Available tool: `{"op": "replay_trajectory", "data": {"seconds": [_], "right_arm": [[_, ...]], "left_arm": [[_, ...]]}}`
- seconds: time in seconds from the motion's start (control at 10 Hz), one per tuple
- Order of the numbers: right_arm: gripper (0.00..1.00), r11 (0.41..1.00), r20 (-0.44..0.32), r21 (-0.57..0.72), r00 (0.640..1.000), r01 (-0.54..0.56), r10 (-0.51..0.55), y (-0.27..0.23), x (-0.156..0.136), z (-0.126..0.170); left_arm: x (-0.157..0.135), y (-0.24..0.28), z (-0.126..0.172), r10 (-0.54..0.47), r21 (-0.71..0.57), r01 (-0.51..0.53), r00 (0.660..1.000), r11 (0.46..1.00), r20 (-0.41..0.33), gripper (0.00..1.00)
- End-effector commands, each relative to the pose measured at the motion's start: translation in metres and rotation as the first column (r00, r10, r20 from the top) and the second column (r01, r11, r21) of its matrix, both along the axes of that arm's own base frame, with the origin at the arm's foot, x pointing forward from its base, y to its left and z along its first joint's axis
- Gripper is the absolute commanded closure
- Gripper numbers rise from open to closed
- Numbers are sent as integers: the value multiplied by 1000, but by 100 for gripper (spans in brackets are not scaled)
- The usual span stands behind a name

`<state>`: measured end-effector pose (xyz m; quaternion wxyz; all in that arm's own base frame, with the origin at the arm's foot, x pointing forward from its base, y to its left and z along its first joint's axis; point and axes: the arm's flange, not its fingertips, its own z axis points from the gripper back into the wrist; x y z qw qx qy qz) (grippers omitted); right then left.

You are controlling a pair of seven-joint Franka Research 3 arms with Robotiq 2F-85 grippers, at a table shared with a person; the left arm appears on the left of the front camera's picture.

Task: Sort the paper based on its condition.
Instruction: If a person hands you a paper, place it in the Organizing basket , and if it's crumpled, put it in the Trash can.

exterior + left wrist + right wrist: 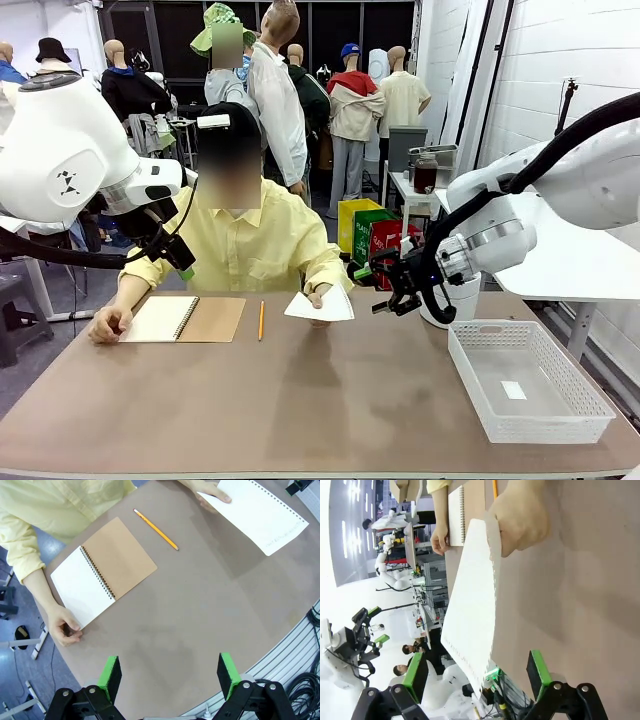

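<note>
Sorting has barely begun, as far as I can judge. The basket (pixel 468 378) holds no sheet or ball that I can make out. There is a small white patch on its floor, but I cannot tell whether it is a scrap or a label. No pile has been started beside the basket either.

The paper (pixel 322 306) is one flat sheet, held up off the table by the person's hand (pixel 318 292). It is to the left of the basket and farther across the table from it. It looks smooth and uncreased, white, with a torn perforated edge along one side and faint print near one end. I read it as a flat piece, not a crumpled one.

My right gripper (pixel 386 288) hangs between the sheet and the basket with its jaws spread wide and nothing in them. In my right wrist view the sheet's near corner lines up between the pads, though I see no contact. My left gripper (pixel 168 675) is also spread and empty, well left of the basket.

What is left: taking this sheet, placing it according to its condition, then any further pieces.
</note>
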<state>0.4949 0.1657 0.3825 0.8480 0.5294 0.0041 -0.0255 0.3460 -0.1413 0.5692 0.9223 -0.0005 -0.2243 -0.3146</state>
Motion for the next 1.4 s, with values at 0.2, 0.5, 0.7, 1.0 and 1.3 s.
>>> {"op": "replay_trajectory", "data": {"seconds": [0.2, 0.5, 0.7, 1.0, 1.3], "right_arm": [[0, 999, -90, 34, 996, 2, 1, 18, 19, -15], [0, 996, -146, 91, 989, -19, 33, 28, 30, -26], [0, 996, -178, 93, 983, -19, 35, 37, 35, -29], [36, 996, -215, 82, 976, -25, 42, 41, 37, -33], [84, 998, -227, 67, 973, -17, 32, 40, 36, -30]], "left_arm": [[0, 1, 1, -2, -2, 2, 1000, 1000, 0, 0], [0, 1, 1, -2, -2, 2, 1000, 1000, 0, 0], [0, 1, 1, -2, -2, 2, 1000, 1000, 0, 0], [0, 1, 1, -2, -2, 2, 1000, 1000, 0, 0], [0, 1, 1, -2, -2, 2, 1000, 1000, 0, 0]]}}
